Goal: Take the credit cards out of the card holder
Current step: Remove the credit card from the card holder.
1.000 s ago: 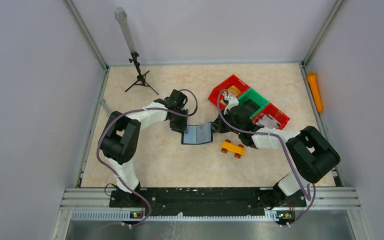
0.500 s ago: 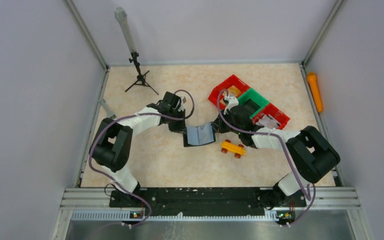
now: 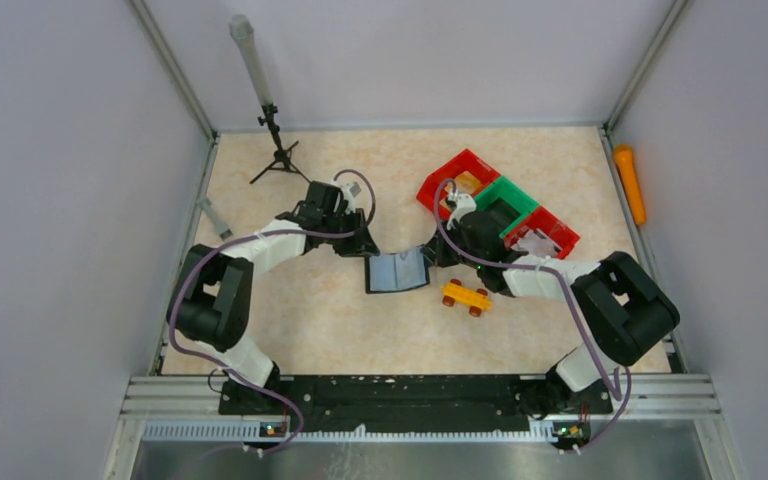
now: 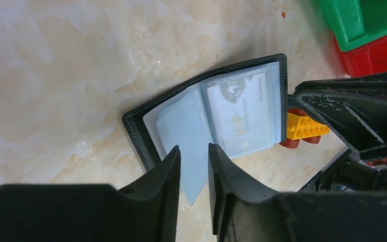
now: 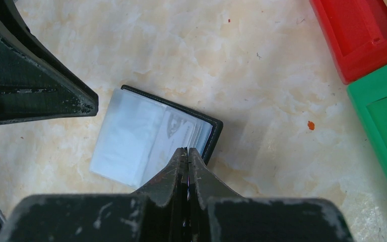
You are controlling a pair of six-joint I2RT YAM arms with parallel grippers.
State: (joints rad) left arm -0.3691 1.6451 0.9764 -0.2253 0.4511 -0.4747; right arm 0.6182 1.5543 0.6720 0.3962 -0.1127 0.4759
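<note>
The card holder (image 3: 397, 272) is held open above the table by my right gripper, black outside with clear plastic sleeves inside. In the left wrist view its stitched rim (image 4: 133, 131) frames a pale card (image 4: 242, 113) marked VIP. A loose clear sleeve (image 4: 189, 126) juts past the near edge. My left gripper (image 4: 194, 148) hovers over that sleeve, open by a narrow gap, and sits at the holder's left end (image 3: 365, 245). My right gripper (image 5: 187, 149) is shut on the holder's right edge (image 5: 212, 138). From above it sits at the right end (image 3: 430, 255).
A yellow-orange brick car (image 3: 467, 296) stands just right of the holder, below the right arm. Red (image 3: 458, 175) and green (image 3: 508, 200) bins sit behind the right gripper. A small black tripod (image 3: 280, 160) stands at the back left, and an orange object (image 3: 629, 183) lies by the right wall.
My left gripper has risen over the holder's left end, its jaws closing and then parting slightly. The holder shifted a little. The right arm stayed put.
</note>
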